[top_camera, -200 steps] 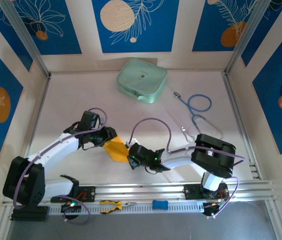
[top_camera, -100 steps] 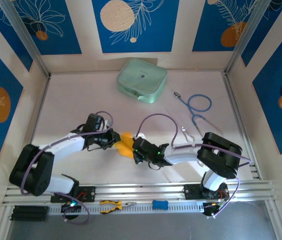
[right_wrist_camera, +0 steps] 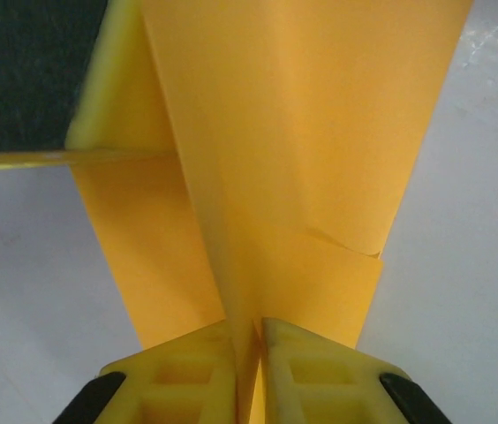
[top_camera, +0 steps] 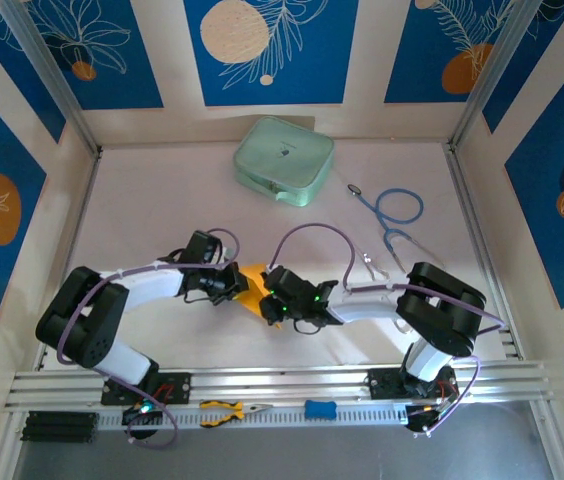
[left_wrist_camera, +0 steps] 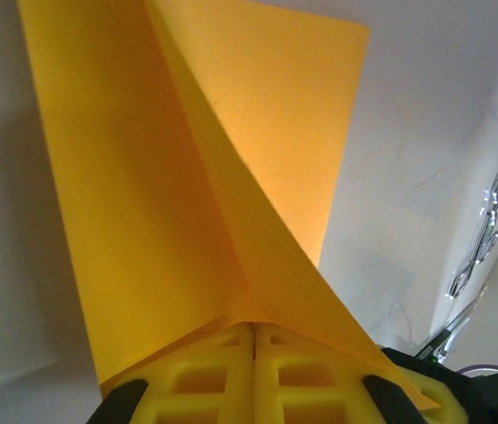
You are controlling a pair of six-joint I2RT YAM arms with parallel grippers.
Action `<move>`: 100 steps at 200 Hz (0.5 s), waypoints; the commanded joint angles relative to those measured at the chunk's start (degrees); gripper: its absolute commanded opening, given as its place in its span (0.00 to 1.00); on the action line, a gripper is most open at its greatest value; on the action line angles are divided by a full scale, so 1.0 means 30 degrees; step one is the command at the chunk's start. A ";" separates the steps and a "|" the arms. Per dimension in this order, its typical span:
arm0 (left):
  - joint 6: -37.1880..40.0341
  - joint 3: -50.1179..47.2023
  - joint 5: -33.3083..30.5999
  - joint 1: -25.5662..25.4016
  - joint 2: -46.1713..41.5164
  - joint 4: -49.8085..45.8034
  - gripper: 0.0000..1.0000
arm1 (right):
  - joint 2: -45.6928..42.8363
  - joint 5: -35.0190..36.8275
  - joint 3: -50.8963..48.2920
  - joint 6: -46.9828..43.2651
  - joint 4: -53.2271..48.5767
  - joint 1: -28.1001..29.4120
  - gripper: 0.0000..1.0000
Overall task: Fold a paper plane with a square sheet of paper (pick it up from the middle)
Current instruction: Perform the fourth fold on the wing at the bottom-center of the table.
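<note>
On the pale counter [top_camera: 142,200], well in front of the green case [top_camera: 284,160], the creased orange-yellow sheet of paper [top_camera: 253,285] is gripped from both sides near the middle. The left claw [left_wrist_camera: 254,340] is clamped tight on one edge. The right claw [right_wrist_camera: 247,331] pinches the opposite fold, its fingers nearly together.

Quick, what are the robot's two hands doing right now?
Left gripper: shut, pinching the folded paper.
Right gripper: starting to open, the same paper still between its fingers.
</note>
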 commanded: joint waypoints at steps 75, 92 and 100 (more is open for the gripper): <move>-0.0422 -0.0757 -0.0941 -0.0060 -0.2312 0.0375 0.21 | -0.0241 0.0401 -0.0486 -0.0485 0.0530 0.0386 0.16; -0.0448 -0.0608 -0.1629 -0.0030 -0.3628 -0.0267 0.42 | -0.0263 0.0567 -0.0541 -0.1145 0.0539 0.0491 0.16; -0.0587 -0.0598 -0.1772 -0.0002 -0.4047 -0.0138 0.51 | -0.0298 0.0640 -0.0545 -0.1397 0.0560 0.0492 0.16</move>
